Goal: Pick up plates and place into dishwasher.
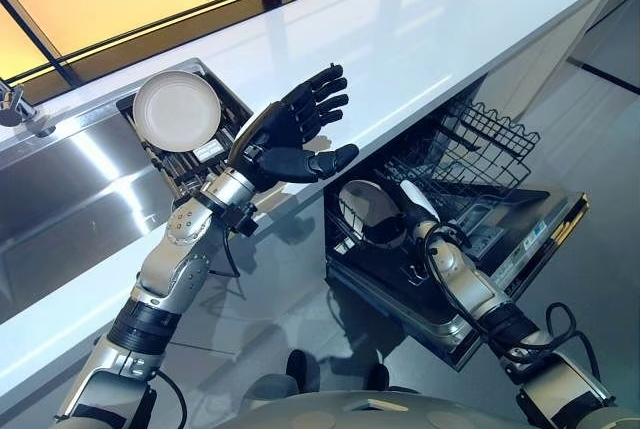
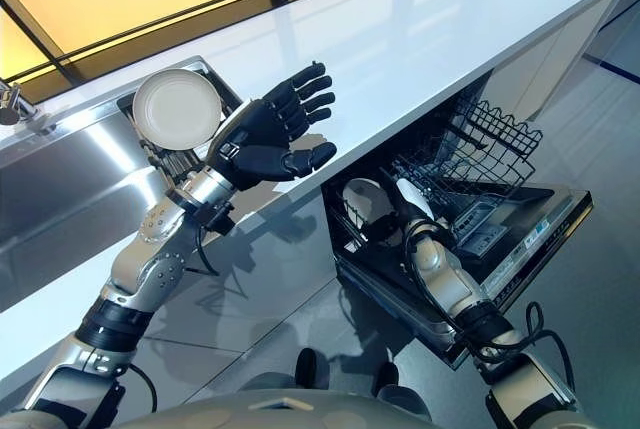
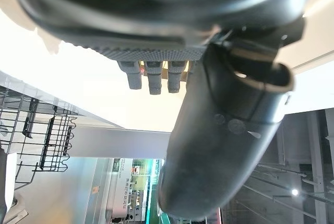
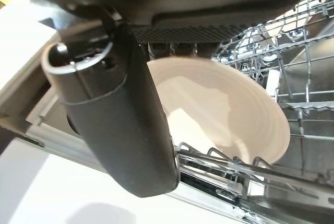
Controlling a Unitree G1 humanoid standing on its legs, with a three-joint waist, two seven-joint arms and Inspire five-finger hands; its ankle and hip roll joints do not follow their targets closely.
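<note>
Fingers of the left hand are held spread and straight above the white counter, gripping nothing. Left of it, one white plate is lying flat on the sink rack. Further right, a second plate is beside the right hand in the open dishwasher's lower rack.

Right hand fingers hidden behind plate; plate's lower edge hidden by rack wires.
</note>
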